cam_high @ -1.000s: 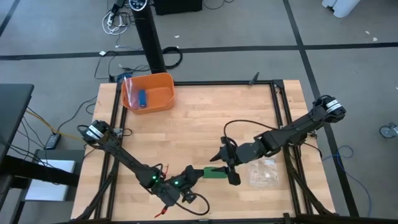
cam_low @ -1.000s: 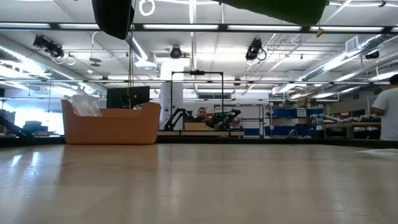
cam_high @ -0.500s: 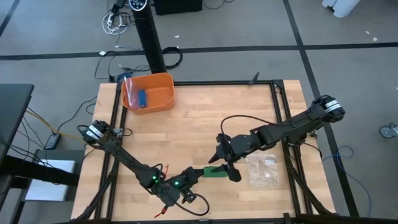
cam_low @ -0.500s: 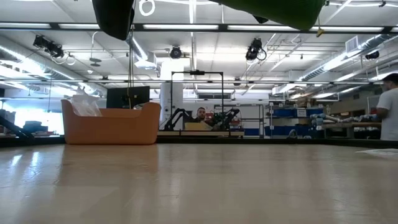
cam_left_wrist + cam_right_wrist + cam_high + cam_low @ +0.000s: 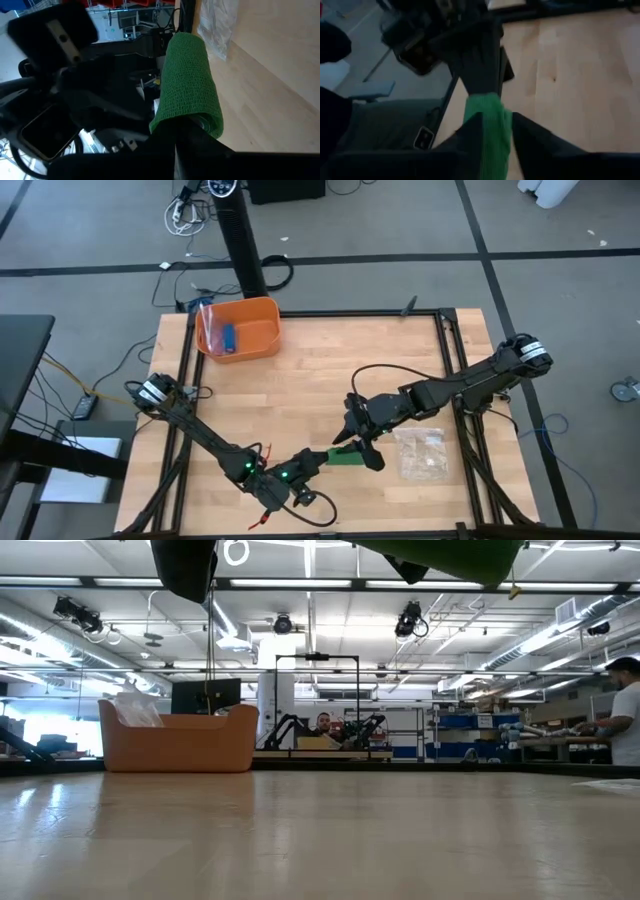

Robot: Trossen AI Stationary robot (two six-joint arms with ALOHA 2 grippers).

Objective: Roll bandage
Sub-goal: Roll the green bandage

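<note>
The bandage point(image 5: 346, 457) is seen as a short green length held above the near part of the table point(image 5: 320, 370), its long axis running across the table from the left arm's side toward the right arm's. In the left wrist view it point(image 5: 187, 85) shows as a rolled green strip pointing away from that arm. One end is pinched by the left gripper point(image 5: 312, 462), whose fingers are pressed together on it. The other end is free; the fingers point(image 5: 470, 132) of the right gripper point(image 5: 358, 448) are beside the fabric, near the pinched end; whether they press it cannot be told. A clear plastic bag point(image 5: 420, 455) lies just beside the right gripper. An orange bin point(image 5: 240, 328) sits at the far left corner, well apart.
</note>
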